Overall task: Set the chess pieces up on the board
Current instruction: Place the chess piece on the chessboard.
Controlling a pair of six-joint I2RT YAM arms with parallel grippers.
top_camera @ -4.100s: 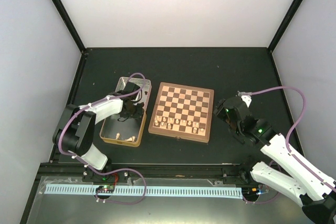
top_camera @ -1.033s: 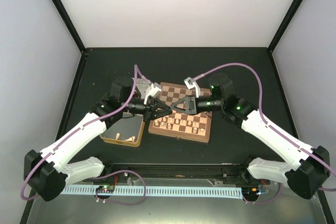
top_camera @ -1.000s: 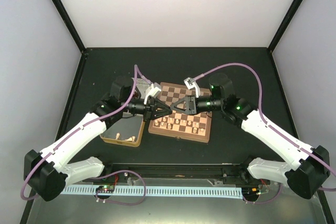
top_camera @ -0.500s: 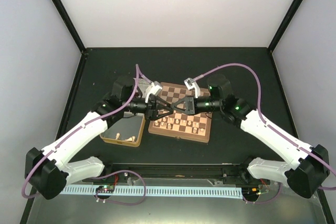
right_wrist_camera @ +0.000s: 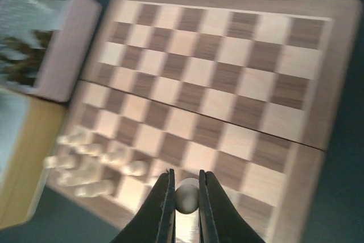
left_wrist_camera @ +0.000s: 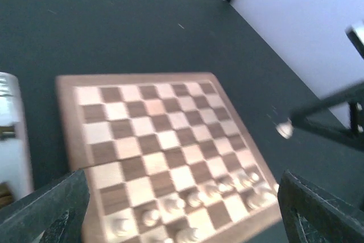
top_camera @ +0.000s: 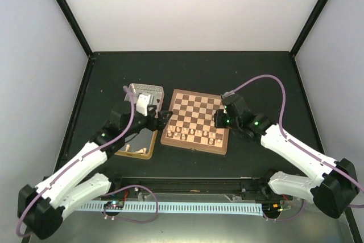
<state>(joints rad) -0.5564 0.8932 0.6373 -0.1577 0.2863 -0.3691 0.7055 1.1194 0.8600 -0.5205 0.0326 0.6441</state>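
Top external shows the board point(top_camera: 196, 119) lying between the two arms, with pale chess pieces point(top_camera: 196, 135) standing along its near edge (too small here to tell one kind from another). The left gripper point(top_camera: 162, 115) sits at the board's left edge, near the silver tin half point(top_camera: 145, 91) and the gold-sided tin point(top_camera: 136, 153). The right gripper point(top_camera: 218, 120) is over the board's right side. From above both grippers are dark lumps, and how their jaws stand cannot be read.

The left wrist camera settles the left one. Its fingers point(left_wrist_camera: 48, 209) stand wide apart at the bottom corners of the frame with nothing between them, and the board below is blurred. At the right of that view, a small pale blob sits at the tip of a dark finger.

In the right wrist view the right fingers are pinched narrow on a pale chess piece point(right_wrist_camera: 186, 196), just right of the standing pale ones. Only its round top shows, because the fingers hide the base (so whether it touches the board cannot be told). At upper left the silver tin half holds dark shapes too smeared to name. The gold-sided tin is cut off by the frame's edge.
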